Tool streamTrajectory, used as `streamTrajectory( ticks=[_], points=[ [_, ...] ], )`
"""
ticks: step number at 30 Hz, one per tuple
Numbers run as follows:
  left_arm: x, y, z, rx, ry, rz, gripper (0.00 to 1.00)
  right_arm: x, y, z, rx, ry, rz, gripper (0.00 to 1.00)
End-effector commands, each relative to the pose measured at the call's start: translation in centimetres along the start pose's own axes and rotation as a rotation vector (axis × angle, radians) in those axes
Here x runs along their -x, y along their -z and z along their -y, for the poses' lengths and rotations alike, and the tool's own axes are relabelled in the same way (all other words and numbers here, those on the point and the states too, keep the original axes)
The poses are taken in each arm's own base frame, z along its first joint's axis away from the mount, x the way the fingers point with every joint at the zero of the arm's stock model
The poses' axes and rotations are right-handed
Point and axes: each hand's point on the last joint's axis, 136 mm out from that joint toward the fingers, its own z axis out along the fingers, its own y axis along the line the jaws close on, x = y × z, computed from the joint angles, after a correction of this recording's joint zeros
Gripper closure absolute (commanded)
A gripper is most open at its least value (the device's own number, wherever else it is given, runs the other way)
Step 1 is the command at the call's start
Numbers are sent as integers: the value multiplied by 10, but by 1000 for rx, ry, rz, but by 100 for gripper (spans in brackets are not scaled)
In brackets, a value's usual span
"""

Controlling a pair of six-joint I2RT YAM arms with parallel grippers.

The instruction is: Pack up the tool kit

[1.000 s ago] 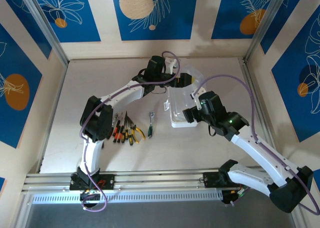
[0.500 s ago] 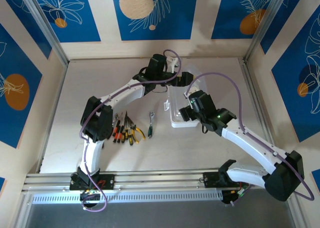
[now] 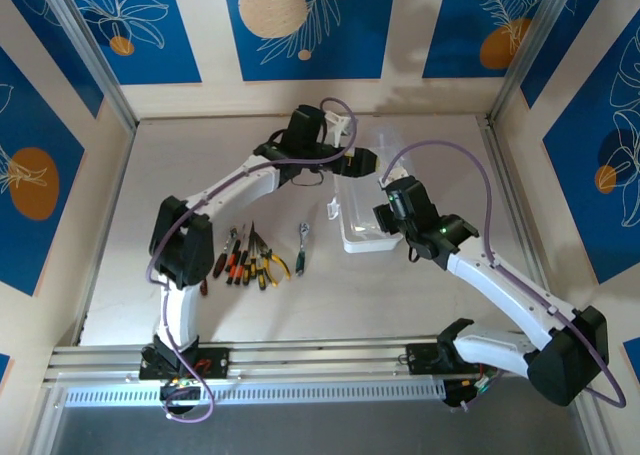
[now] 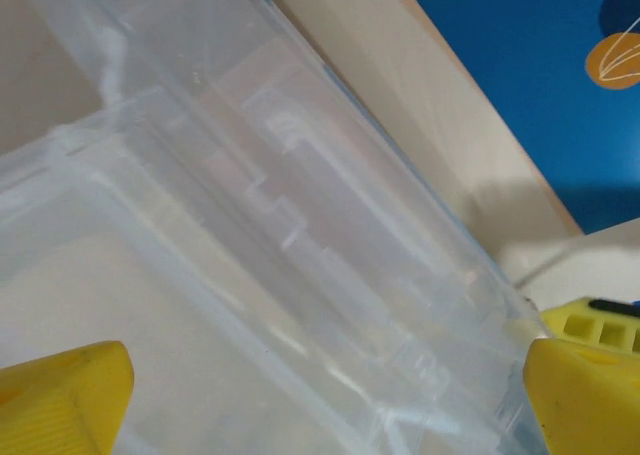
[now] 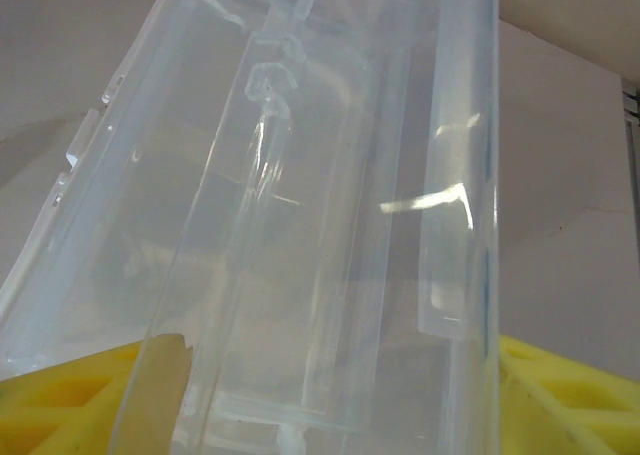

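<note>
The tool kit's translucent case (image 3: 360, 225) lies right of the table's middle. My left gripper (image 3: 366, 160) reaches over its far end and stands open, with clear case plastic (image 4: 300, 275) between the yellow fingertips (image 4: 60, 400). My right gripper (image 3: 384, 217) is at the case's right side. Its yellow fingers (image 5: 570, 395) stand apart, open, on either side of a case wall (image 5: 460, 225). The left one shows partly through the plastic. The loose tools lie on the table to the left: red, orange and yellow-handled pliers (image 3: 268, 266), screwdrivers (image 3: 232, 261) and a metal ratchet (image 3: 302, 247).
The table (image 3: 200, 155) is boxed in by blue-and-cream wall panels (image 3: 300, 25) behind and at both sides, with metal posts (image 3: 100, 75) at the corners. The arms' mounting rail (image 3: 300, 360) runs along the near edge. Purple cables (image 3: 480, 165) loop over both arms.
My right arm has shifted only slightly and kept its gripper at the case. The left arm has shifted slightly left and back at the case's far end.
</note>
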Motion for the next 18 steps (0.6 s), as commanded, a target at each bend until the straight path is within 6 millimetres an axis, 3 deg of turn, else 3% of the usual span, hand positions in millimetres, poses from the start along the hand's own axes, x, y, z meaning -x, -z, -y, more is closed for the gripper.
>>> streamTrajectory(
  ticks=[1, 5, 9, 12, 18],
  points=[
    [-9, 40, -22, 128, -35, -23, 0, 3, 5, -1, 20, -33, 19, 31],
    [-50, 52, -70, 269, 33, -123, 0, 5, 6, 1, 16, -41, 23, 31],
    [-90, 50, -108, 383, 80, -232, 0, 6, 8, 3, 17, -56, 30, 31],
    [-103, 40, -120, 390, 102, -260, 0, 6, 10, 4, 29, -69, 38, 32],
    [-111, 16, -127, 363, 125, -280, 0, 4, 13, 7, 34, -85, 38, 32]
  ],
)
